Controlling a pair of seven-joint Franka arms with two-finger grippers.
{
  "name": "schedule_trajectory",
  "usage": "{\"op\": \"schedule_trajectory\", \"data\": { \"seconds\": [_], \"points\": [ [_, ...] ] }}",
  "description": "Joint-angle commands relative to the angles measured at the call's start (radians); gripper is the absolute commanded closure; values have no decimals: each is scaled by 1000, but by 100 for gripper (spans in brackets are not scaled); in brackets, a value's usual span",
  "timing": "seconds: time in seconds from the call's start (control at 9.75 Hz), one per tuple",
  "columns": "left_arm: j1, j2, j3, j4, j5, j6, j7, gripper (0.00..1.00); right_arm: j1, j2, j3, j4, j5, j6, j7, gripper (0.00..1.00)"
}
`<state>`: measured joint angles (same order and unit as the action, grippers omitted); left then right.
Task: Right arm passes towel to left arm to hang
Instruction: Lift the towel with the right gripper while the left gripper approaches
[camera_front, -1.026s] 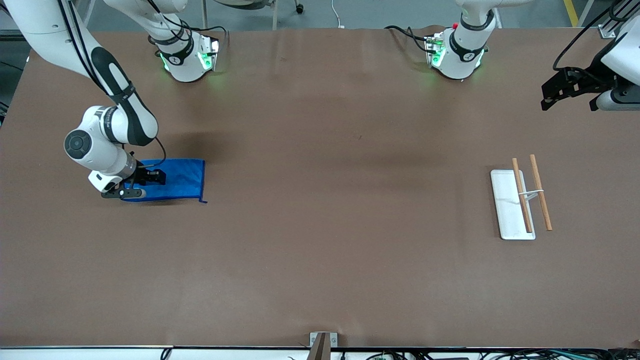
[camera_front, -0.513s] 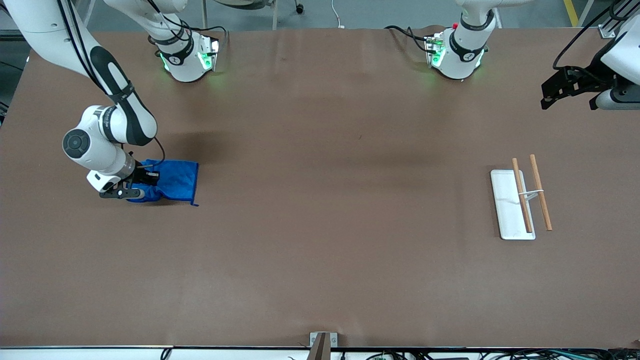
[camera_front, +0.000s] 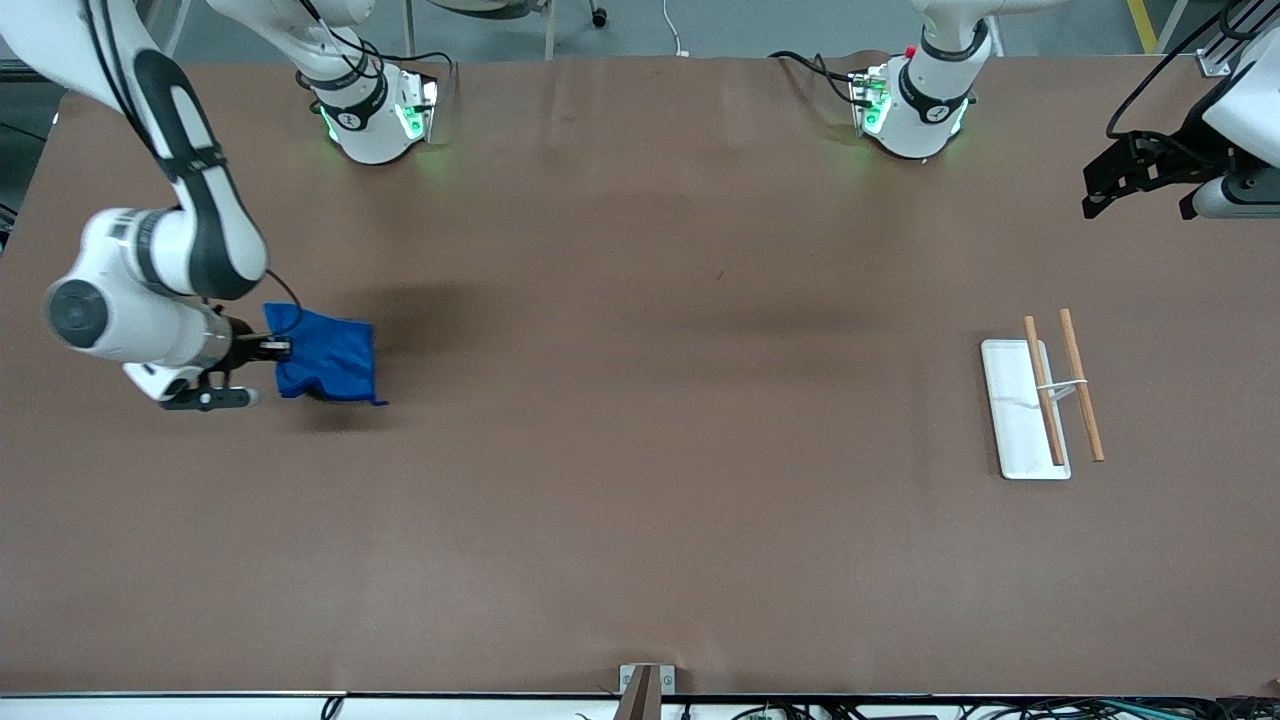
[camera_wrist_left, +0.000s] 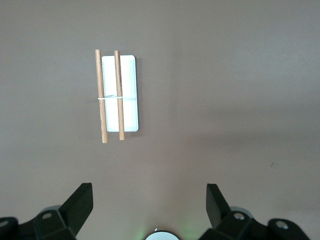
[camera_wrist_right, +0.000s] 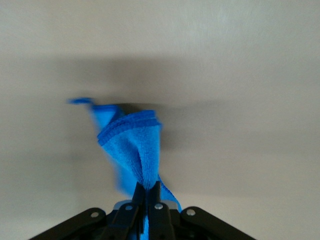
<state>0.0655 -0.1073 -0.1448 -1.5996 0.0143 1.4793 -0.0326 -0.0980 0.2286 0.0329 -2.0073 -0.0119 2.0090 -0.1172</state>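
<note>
The rack (camera_front: 1040, 405), a white base plate carrying two wooden rods, is being left untouched on the table (camera_front: 640, 520) toward the left arm's end; it is the thing lying nearest the front camera, and in the left wrist view it (camera_wrist_left: 118, 94) is being seen from above, bare of any cloth.

Somewhat farther from the camera, toward the right arm's end, the towel (camera_front: 325, 355) is being held by the right gripper (camera_front: 275, 348), whose fingers are being kept pinched tight on a gathered fold. In the right wrist view the towel (camera_wrist_right: 132, 145) is being seen hanging bunched from the closed fingertips, apparently clear of the surface. A second ago it was lying spread flat on the table; half a second ago it was being crumpled at one edge; now it is being drawn up into a hanging bundle and carried slightly toward the table's edge. The pick-up is therefore being judged as done, while the hand-over is not yet begun.

Farthest from the camera, the left gripper (camera_front: 1140, 170) is being held in the air above the table's edge at the left arm's end, unmoved over the last second, with its fingers spread wide and holding nothing. The left arm is being kept waiting. A long carry across the table is being judged necessary before any pass.
</note>
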Motion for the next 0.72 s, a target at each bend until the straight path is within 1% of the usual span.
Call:
{"op": "schedule_trajectory", "data": {
  "seconds": [0.0,0.1,0.21,0.41,0.51,0.62],
  "points": [
    [-3,17,1,-11,-28,-13,17,0,1,-8,77,129,9,-129,25,100],
    [-1,17,1,-13,-54,-8,16,0,1,-6,128,151,18,-137,30,100],
    [4,17,4,-13,-57,-7,19,0,-2,-6,162,159,88,-132,30,100],
    [4,17,5,-17,-118,-11,22,0,24,-5,174,196,351,-125,30,100],
    [4,46,5,-25,-188,-8,20,0,29,-5,206,212,469,-119,33,100],
    [4,70,7,-28,-264,2,17,0,31,-5,238,213,594,-72,62,100]
  ]
}}
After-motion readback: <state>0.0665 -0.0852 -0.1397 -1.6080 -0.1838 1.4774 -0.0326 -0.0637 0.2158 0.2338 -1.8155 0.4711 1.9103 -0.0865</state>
